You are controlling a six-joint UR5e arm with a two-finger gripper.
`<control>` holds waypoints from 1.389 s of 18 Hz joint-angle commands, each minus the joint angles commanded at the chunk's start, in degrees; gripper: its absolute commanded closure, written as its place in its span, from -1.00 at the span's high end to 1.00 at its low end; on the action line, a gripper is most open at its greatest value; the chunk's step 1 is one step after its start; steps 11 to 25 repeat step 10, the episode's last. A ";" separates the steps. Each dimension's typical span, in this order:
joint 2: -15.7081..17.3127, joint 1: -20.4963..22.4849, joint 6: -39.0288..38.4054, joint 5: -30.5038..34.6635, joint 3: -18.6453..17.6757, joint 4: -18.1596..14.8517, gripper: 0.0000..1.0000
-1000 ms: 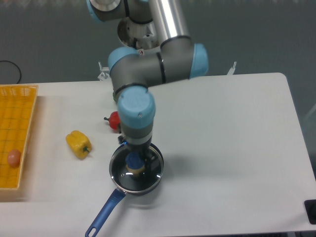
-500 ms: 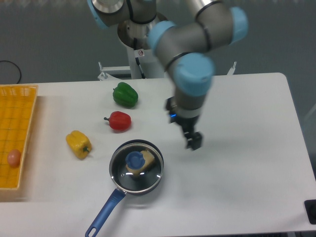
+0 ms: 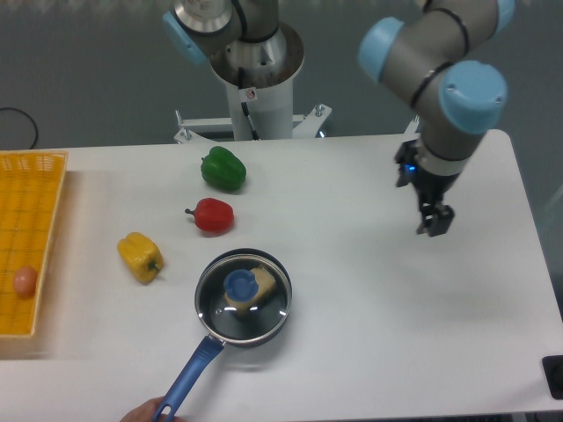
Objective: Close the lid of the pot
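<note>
Black and small against the white table, the end effector hangs at the right, well apart from the pot, holding nothing; whether its jaws are parted I cannot tell. The lid sits level on the pot's rim, blue knob up, so the closing looks done. Peppers lie beyond the pot, outside it.

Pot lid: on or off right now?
On. The lid sits flat over the pot, blue knob centred, rims lined up. The pincer is well clear to the right.
</note>
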 joint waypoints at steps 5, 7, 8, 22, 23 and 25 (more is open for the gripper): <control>-1.24 -0.09 1.41 1.51 -0.35 3.18 1.00; -1.23 -0.09 1.41 1.24 -0.27 3.18 1.00; -1.15 -0.09 1.41 1.24 -0.35 3.10 1.00; -0.97 -0.09 1.41 0.72 -0.35 3.01 1.00; -0.97 -0.09 1.41 0.72 -0.35 3.01 1.00; -0.97 -0.09 1.41 0.72 -0.35 3.01 1.00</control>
